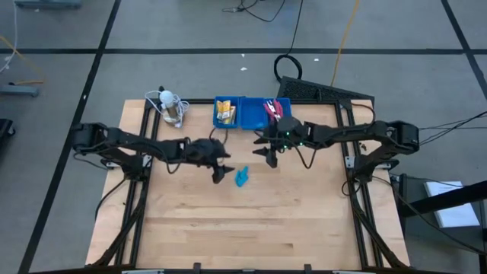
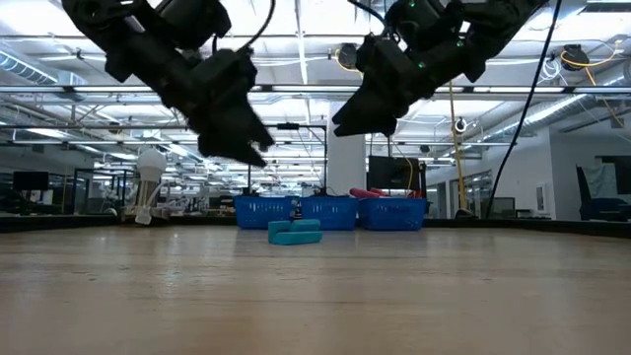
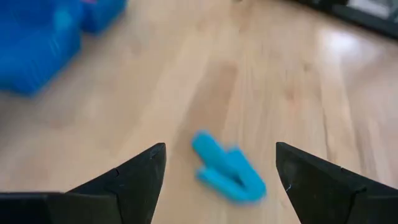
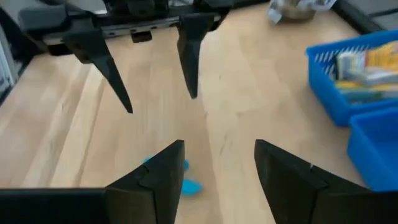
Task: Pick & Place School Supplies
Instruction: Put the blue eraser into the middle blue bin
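Now pickup step: small light-blue plastic pieces (image 1: pixel 242 178) lie loose on pale wooden table (image 1: pixel 228 236), well apart from blue 3-compartment plastic tray (image 1: pixel 247 122). Yellow-orange packets (image 1: pixel 225 113) and red/pink-handled tools (image 1: pixel 272 110) sit in tray. Left gripper (image 1: pixel 220 173) hovers just beside blue pieces, jaws spread, empty. Right gripper (image 1: pixel 272 156) near tray, jaws spread, empty. Next move likely: left lowers, straddles pieces, closes. No readable writing.

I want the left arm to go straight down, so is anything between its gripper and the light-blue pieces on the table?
Nothing visible. The left gripper hangs open above the light-blue pieces, with them in view between its fingers. The right gripper hangs open off to the side, near the blue tray.
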Controlling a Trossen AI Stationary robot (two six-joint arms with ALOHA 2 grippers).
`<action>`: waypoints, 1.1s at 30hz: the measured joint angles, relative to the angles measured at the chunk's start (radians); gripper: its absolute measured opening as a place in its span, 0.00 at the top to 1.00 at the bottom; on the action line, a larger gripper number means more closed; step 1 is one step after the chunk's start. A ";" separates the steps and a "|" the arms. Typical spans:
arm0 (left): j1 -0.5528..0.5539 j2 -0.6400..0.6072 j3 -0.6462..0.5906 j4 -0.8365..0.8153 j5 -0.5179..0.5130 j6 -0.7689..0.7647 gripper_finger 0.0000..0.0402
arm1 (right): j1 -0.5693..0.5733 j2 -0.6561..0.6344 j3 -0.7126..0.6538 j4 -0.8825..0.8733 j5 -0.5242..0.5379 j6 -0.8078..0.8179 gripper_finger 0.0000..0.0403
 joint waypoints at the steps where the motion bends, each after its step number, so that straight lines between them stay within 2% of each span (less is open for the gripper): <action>1: -0.015 0.010 0.000 -0.021 -0.003 -0.023 0.25 | 0.006 0.001 -0.004 -0.002 0.000 0.001 0.54; 4: -0.063 0.062 0.004 -0.028 -0.027 -0.062 0.25 | 0.020 -0.001 -0.016 0.010 0.010 0.001 0.54; 10: -0.128 0.208 0.113 -0.143 -0.091 -0.136 0.25 | 0.049 0.000 -0.052 0.055 0.130 0.001 0.54; 18: -0.136 0.373 0.308 -0.407 -0.169 -0.258 0.25 | 0.070 0.000 -0.056 0.074 0.134 0.020 0.54; 23: -0.138 0.418 0.349 -0.442 -0.185 -0.316 0.25 | 0.072 0.000 -0.055 0.089 0.132 0.020 0.56; 33: -0.135 0.423 0.348 -0.501 -0.188 -0.364 0.25 | 0.072 0.000 -0.055 0.087 0.130 0.020 0.56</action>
